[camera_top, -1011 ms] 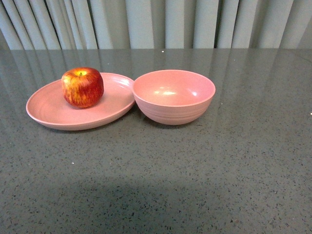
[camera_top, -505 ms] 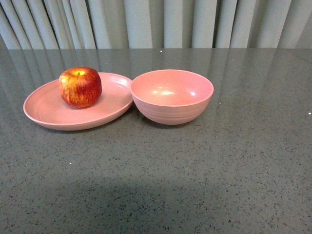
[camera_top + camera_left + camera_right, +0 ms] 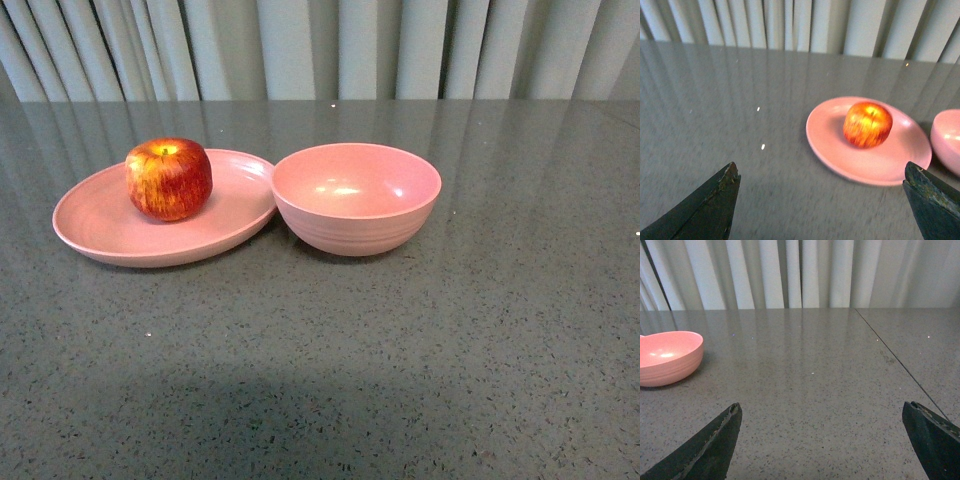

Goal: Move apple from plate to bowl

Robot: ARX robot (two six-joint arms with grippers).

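Jaws of the left gripper (image 3: 821,172) are standing wide apart with nothing between them, hovering above the grey table (image 3: 420,350) and facing the apple (image 3: 867,124) from well short of it — an open, aimed posture that is looking like the start of an approach. The right gripper (image 3: 822,410) is likewise gaping wide and carrying nothing, pointing across bare tabletop with only the bowl (image 3: 667,360) showing at the edge of its view, so it is probably idling out of the way while the left arm, nearer the fruit, is taking the job. The apple is sitting upright, stem up, near the middle of the plate (image 3: 100,225). The bowl is standing just beside the plate on its right, rims touching or very nearly so (I cannot tell which), and it is holding nothing. That closeness is keeping the transfer short: a lift, a small sideways carry, a lowering. Neither arm is showing in the front view, and pale curtains (image 3: 300,50) are hanging behind the table. Nothing of the task is looking done yet — the grasp is coming first, and the round, smooth fruit is likely calling for a centred pinch.
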